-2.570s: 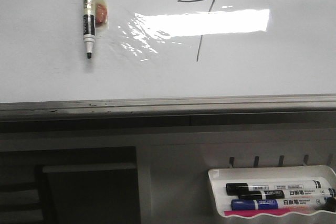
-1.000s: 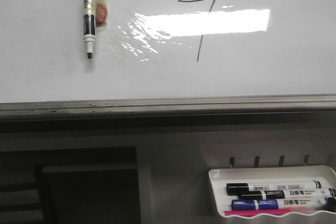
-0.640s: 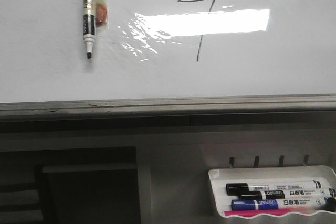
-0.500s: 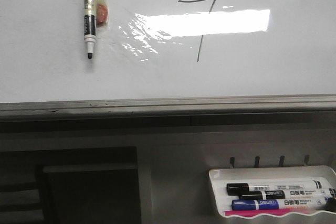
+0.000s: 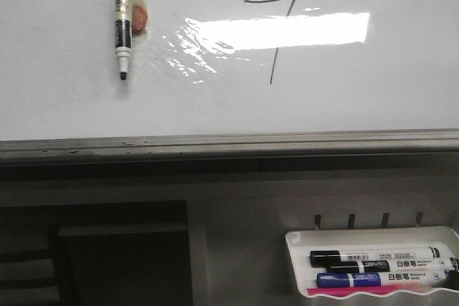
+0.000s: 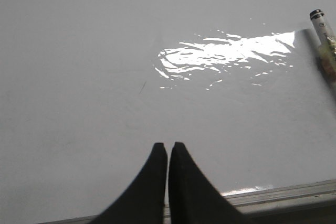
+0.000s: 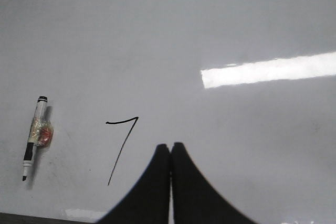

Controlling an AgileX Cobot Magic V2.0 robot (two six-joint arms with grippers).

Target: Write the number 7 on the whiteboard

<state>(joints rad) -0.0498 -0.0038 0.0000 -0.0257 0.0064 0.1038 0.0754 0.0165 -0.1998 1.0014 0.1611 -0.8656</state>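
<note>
A thin black number 7 [image 5: 276, 34] is drawn on the glossy whiteboard [image 5: 64, 98], right of the middle, crossing a glare bar. It also shows in the right wrist view [image 7: 122, 148]. A black-and-white marker [image 5: 122, 30] hangs tip down on the board at the left; it also shows in the right wrist view [image 7: 32, 137] and at the edge of the left wrist view [image 6: 323, 32]. My left gripper [image 6: 168, 146] is shut and empty in front of the bare board [image 6: 79, 77]. My right gripper [image 7: 170, 146] is shut and empty, beside the 7's stem. Neither gripper shows in the front view.
The board's grey lower frame rail [image 5: 229, 142] runs across. Below at the right hangs a white plastic tray [image 5: 297, 249] holding black and blue markers [image 5: 380, 257]. A dark recess [image 5: 122, 256] lies at the lower left.
</note>
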